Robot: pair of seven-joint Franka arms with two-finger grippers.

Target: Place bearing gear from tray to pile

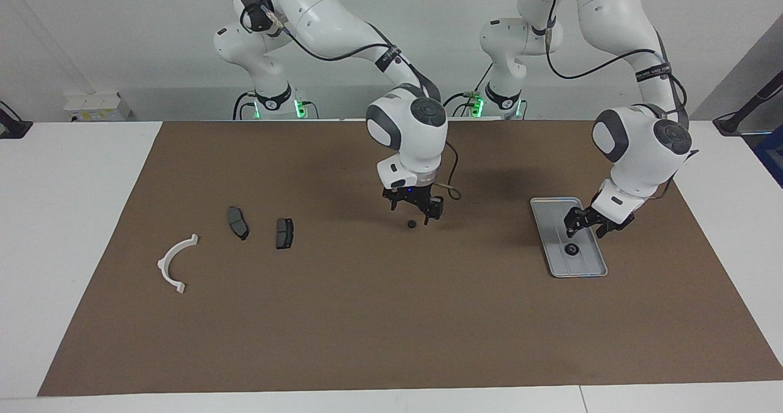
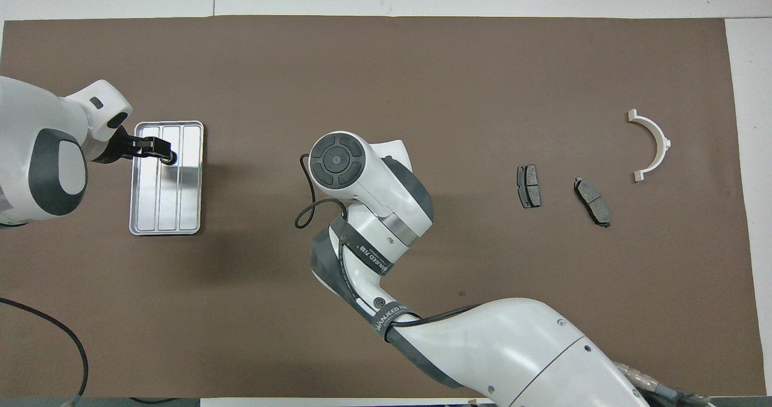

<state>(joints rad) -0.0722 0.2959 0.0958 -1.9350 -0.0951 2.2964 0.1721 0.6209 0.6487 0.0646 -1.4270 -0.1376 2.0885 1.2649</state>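
The silver-grey tray lies toward the left arm's end of the mat. A small dark bearing gear lies in it. My left gripper hovers just over that gear, open and empty. A second small dark gear lies on the mat's middle. My right gripper is open right over it; in the overhead view its own wrist hides both. The pile lies toward the right arm's end: a white half-ring bracket and two dark brake pads.
A brown mat covers the white table. A loose black cable loops off the right wrist.
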